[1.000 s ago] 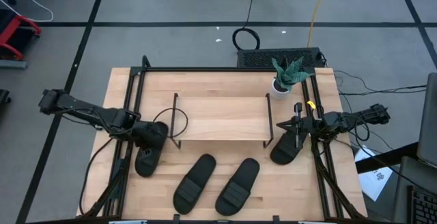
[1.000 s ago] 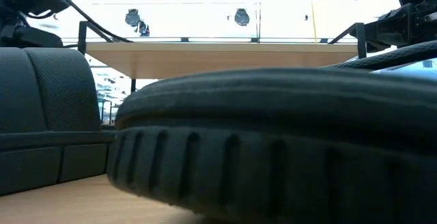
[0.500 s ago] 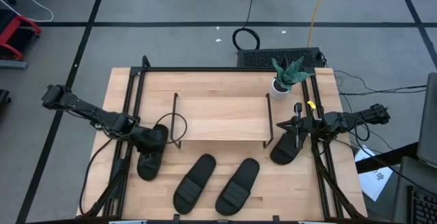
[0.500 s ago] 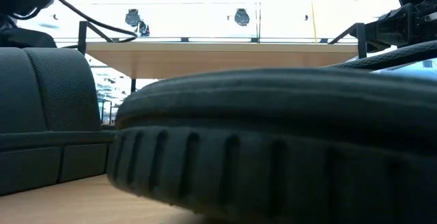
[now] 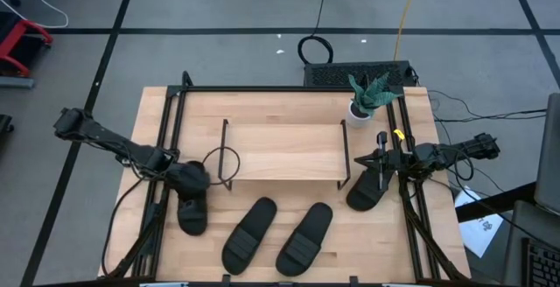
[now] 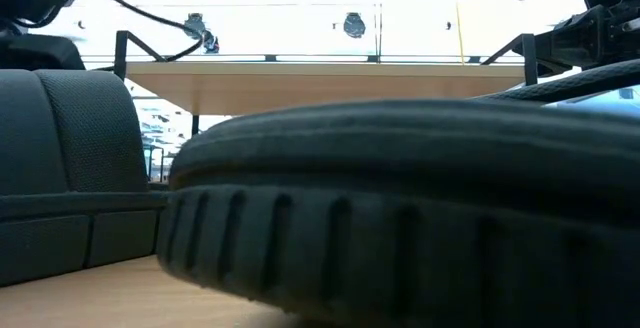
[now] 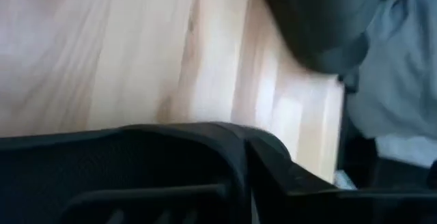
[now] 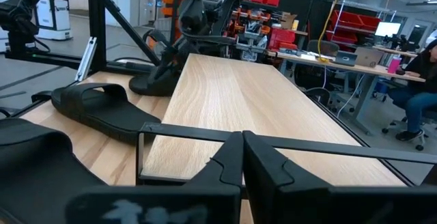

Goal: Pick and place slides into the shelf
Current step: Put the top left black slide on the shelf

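Several black slides lie on the table. The left one (image 5: 192,215) lies flat with its far end under my left gripper (image 5: 189,182), whose fingers are closing on it. Two more slides (image 5: 249,234) (image 5: 304,238) lie side by side at the near middle. The right slide (image 5: 366,192) lies under my right gripper (image 5: 380,171), which hangs shut (image 8: 242,142) above it. The shelf (image 5: 282,151) stands on its thin dark legs in the table's middle, nothing on its board. My left gripper slants down over the left slide's far end (image 5: 194,194). Its own body hides the fingertips from above, and the wrist view shows the black slide at them. Whether they hold the slide I cannot tell.
A small potted plant (image 5: 363,99) stands at the far right, beside the shelf. A cable loop (image 5: 223,160) lies at the shelf's left end. Black frame rails (image 5: 166,121) run along the table's sides. In the low view one slide (image 6: 400,218) fills the foreground.
My left gripper has tipped further downward and shifted a little toward the table's near edge, over the left slide. That slide lay slanted a second ago and now lies straighter, its near end swung toward the right.
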### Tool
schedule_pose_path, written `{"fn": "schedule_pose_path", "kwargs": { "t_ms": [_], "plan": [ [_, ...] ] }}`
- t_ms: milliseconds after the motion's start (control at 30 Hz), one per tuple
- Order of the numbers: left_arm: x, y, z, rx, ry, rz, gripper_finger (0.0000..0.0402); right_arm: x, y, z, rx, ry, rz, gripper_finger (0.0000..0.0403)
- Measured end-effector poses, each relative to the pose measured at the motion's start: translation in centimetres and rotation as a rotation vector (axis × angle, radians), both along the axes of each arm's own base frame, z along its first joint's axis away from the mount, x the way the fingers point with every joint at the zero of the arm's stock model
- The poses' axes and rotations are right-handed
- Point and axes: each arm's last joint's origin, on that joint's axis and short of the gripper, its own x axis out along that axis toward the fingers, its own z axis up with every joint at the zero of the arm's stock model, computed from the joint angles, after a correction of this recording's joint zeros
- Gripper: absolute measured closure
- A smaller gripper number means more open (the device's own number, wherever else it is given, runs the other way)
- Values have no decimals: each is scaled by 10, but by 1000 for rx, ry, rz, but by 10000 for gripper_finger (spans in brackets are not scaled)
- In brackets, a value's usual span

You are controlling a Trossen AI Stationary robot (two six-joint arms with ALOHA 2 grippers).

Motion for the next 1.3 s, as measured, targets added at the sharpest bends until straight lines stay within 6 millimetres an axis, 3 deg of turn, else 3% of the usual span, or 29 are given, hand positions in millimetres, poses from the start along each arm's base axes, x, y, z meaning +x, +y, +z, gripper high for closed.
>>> {"fn": "schedule_pose_path", "kwargs": {
  "t_ms": [400, 733, 933, 1133, 1300],
  "plan": [
    [6, -27, 40, -45, -111, -28, 398, 0, 0, 0, -26, 1, -1, 403],
    [1, -52, 105, 128, -405, -64, 400, 0, 0, 0, -28, 1, -1, 403],
    [7, -42, 158, 235, -396, -60, 400, 0, 0, 0, -28, 1, -1, 403],
    [25, -23, 208, 371, -340, -101, 401, 0, 0, 0, -31, 1, -1, 403],
    [43, -4, 252, 408, -495, -174, 401, 0, 0, 0, -31, 1, -1, 403]
  ]
}}
